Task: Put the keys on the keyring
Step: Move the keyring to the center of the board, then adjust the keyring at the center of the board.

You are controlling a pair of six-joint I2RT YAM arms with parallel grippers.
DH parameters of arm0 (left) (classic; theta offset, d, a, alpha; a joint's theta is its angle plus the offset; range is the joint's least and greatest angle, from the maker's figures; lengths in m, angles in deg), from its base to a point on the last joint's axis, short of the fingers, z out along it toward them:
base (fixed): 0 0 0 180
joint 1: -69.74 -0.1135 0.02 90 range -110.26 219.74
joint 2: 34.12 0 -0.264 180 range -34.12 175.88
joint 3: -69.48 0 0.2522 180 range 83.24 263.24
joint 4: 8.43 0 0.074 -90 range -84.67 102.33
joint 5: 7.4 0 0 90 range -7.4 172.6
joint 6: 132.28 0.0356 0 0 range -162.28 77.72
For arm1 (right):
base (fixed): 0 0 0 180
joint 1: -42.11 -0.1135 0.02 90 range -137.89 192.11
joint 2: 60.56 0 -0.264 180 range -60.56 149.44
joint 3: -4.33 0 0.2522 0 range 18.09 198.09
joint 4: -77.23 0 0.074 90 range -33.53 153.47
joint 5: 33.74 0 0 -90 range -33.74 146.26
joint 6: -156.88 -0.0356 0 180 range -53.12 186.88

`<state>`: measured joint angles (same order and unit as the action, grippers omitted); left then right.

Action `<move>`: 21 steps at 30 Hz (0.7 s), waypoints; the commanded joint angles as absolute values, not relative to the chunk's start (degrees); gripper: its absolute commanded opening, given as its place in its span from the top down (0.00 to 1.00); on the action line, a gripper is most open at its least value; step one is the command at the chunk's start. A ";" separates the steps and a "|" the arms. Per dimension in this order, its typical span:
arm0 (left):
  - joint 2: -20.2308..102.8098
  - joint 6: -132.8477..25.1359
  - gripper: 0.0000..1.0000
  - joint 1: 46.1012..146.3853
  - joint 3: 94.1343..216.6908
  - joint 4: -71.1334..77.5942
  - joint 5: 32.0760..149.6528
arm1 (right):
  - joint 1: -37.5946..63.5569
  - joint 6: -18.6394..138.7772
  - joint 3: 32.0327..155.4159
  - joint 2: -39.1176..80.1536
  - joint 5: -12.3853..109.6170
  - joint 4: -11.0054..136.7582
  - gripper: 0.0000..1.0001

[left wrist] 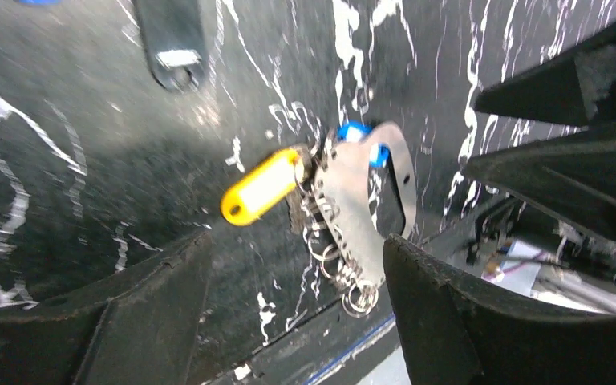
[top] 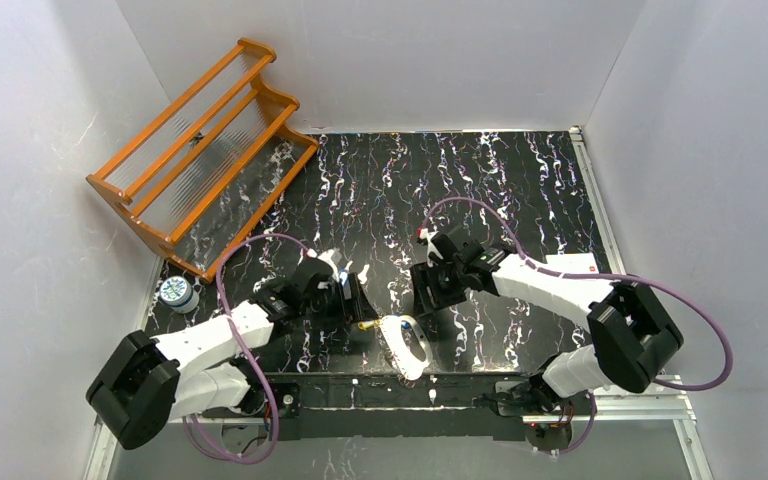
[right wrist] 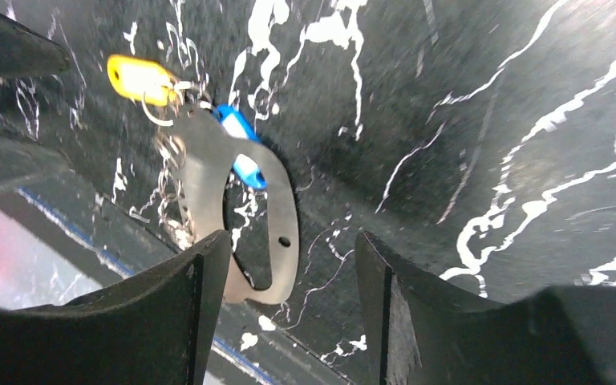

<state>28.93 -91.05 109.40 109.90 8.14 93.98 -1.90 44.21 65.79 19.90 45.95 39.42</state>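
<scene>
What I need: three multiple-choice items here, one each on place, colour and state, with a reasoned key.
1. The keyring lies: A at the table's near edge; B at its far edge; C in its far left corner.
2. The tag beside the blue tag is: A red; B yellow; C green.
3. The right gripper is: A open; B shut on the keyring; C shut on a tag.
Key: A, the top view shows it there; B, the yellow tag shows in both wrist views; A, its fingers stand apart, gripping nothing.
</scene>
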 commanded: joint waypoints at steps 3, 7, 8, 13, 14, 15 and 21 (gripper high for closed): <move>31.90 -98.91 0.27 117.56 106.29 0.52 95.54 | -1.93 41.87 62.38 23.25 34.76 41.41 0.34; 38.06 -100.23 0.34 120.07 105.84 -6.50 95.40 | -1.94 41.83 61.71 25.15 34.11 41.67 0.37; 39.69 -99.94 0.35 120.35 106.40 -7.39 95.11 | -1.95 41.83 61.64 25.52 34.03 41.55 0.38; 47.33 -96.49 0.40 120.57 113.80 -6.52 91.90 | -1.93 40.70 60.44 25.39 35.85 40.56 0.46; 48.91 -95.47 0.41 120.48 115.80 -6.13 91.27 | -1.93 40.31 59.98 24.79 36.24 40.60 0.48; 50.87 -94.58 0.42 120.48 117.84 -5.90 90.71 | -1.93 40.04 59.75 24.10 36.47 40.62 0.49; 62.66 -94.50 0.54 120.48 128.34 -12.33 93.71 | -1.20 38.45 59.49 20.20 39.43 39.87 0.50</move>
<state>57.93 -95.84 120.35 123.45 -8.86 93.52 -1.84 39.97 59.78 23.58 37.36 40.58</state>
